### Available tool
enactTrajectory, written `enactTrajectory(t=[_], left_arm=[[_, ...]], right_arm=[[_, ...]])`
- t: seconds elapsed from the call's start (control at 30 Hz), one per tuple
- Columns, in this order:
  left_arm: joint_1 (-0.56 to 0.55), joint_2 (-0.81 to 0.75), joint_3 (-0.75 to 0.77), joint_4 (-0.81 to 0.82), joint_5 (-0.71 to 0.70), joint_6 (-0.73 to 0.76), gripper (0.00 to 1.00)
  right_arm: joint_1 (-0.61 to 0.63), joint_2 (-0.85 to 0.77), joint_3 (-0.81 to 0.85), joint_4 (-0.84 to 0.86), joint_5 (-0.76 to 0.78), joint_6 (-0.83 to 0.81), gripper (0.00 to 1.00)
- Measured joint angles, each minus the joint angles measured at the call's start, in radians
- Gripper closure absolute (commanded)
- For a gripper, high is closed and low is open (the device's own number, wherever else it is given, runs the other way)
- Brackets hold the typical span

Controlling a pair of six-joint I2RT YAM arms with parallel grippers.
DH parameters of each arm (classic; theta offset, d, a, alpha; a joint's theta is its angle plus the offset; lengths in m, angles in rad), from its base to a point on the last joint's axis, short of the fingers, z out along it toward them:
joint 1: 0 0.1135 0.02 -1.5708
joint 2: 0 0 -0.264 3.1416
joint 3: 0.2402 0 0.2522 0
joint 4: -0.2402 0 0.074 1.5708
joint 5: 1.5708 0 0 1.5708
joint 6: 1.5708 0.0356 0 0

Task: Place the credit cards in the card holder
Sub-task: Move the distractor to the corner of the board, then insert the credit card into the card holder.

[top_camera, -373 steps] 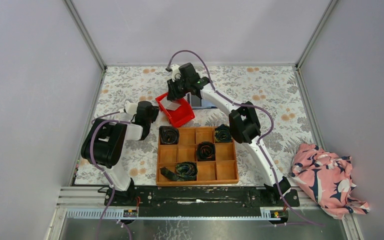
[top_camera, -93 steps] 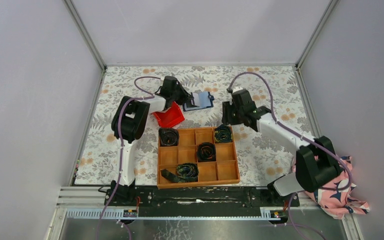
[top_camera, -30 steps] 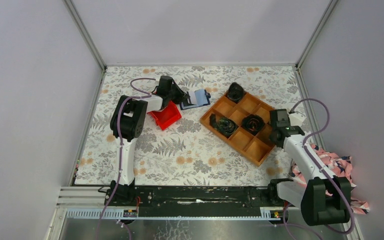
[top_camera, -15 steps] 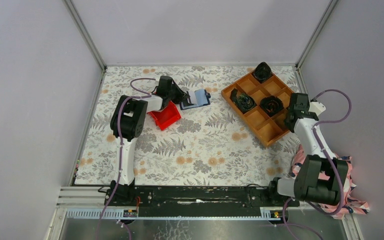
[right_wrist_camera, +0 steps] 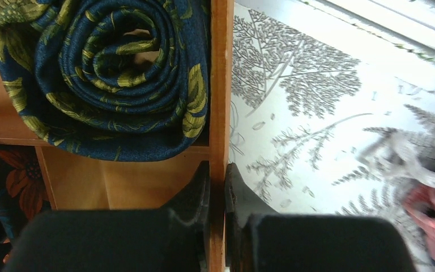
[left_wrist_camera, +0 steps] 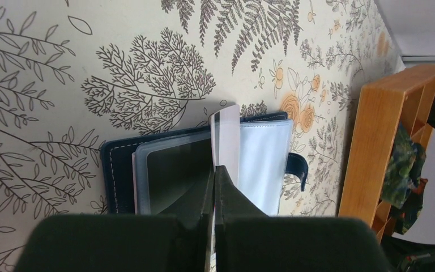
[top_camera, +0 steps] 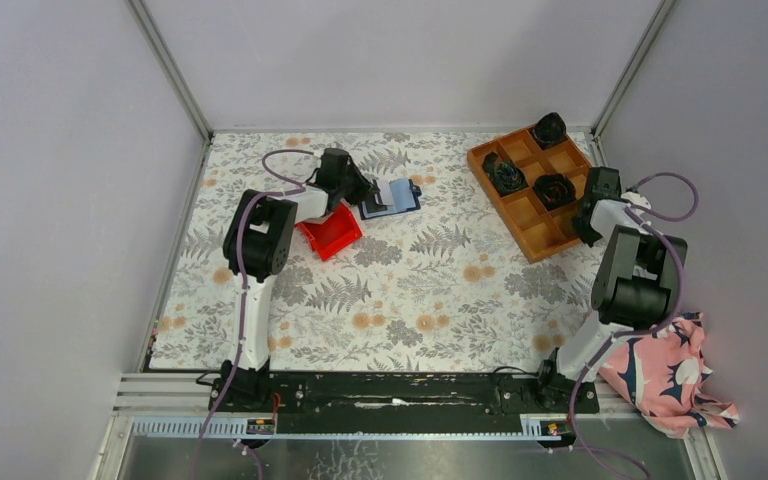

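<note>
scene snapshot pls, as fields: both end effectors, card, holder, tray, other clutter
left end effector: shut on white card, held edge-on
white card: over the open card holder; can't tell if it is in a pocket
card holder: lies open, beside red bin
right end effector: clamped on a wall of the wooden tray
wooden tray: far right corner, rolled fabric bundles in compartments
other: pink cloth at near right

Navy card holder (left_wrist_camera: 116, 170), white card (left_wrist_camera: 225, 139), orange-brown tray (top_camera: 532, 222), fern-and-flower tablecloth (top_camera: 410, 295)
</note>
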Motion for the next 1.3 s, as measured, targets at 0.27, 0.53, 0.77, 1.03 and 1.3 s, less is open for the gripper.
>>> enactTrajectory(t=[0.27, 0.53, 0.77, 1.03, 1.3], left_arm=[[-0.030, 0.000, 0.008, -0.007, -0.049, 0.032, 1.00], [-0.070, -0.002, 0.003, -0.002, -0.062, 0.037, 1.00], [-0.094, -0.031, -0.047, 0.018, -0.056, 0.037, 1.00], [-0.098, -0.066, -0.101, 0.031, -0.028, 0.047, 1.00], [-0.118, -0.093, -0.131, 0.029, -0.026, 0.074, 1.00]], right_arm=[[-0.010, 0.124, 0.071, 0.020, -0.047, 0.048, 0.73], [-0.007, 0.127, 0.085, 0.237, -0.143, 0.109, 0.46], [-0.003, 0.009, 0.028, 0.319, -0.180, 0.069, 0.35], [0.118, -0.187, 0.016, 0.366, -0.176, -0.077, 0.35], [0.411, -0.128, 0.146, 0.298, -0.284, -0.311, 0.35]])
